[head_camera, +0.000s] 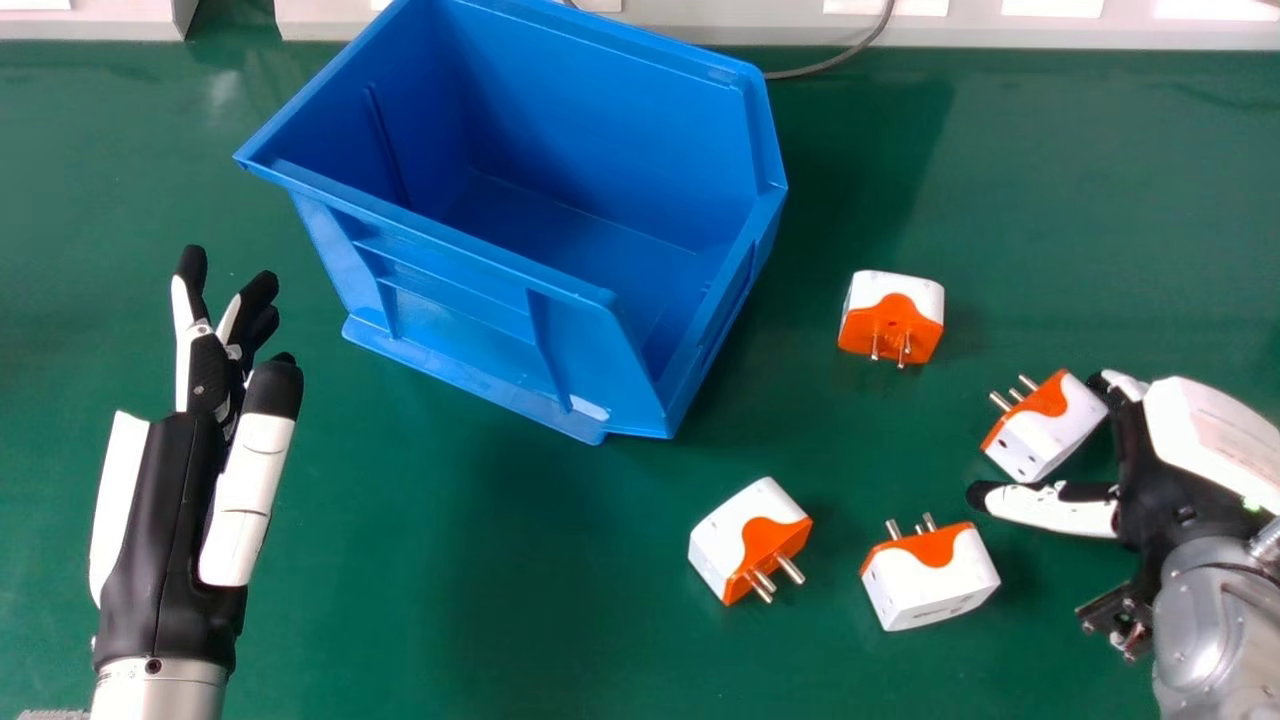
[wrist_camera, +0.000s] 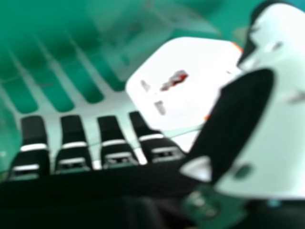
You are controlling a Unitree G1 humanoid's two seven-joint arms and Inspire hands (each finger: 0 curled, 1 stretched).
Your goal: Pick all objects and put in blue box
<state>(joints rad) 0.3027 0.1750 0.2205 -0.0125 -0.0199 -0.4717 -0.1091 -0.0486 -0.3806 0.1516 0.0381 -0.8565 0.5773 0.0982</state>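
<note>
The blue box (head_camera: 560, 215) stands open at the top centre in the head view. My left hand (head_camera: 165, 520) is at the left, open and empty, below the box's left side. At the right edge my right hand (head_camera: 1170, 500) is open around an orange-and-white adapter (head_camera: 1055, 430), its thumb on the near side. In the right hand view the same adapter (wrist_camera: 190, 90) shows its socket face beside the fingers and thumb of my right hand (wrist_camera: 112, 138). Three similar adapters lie on the table: one (head_camera: 893, 310) right of the box, one (head_camera: 745, 545) below it, one (head_camera: 935, 580) nearer my right hand.
The green table (head_camera: 450, 620) spreads under everything. Behind the box a grey cable (head_camera: 835, 62) runs down from the pale frame (head_camera: 1000, 30) at the table's far edge. Bare tabletop lies between my left hand and the lower adapters.
</note>
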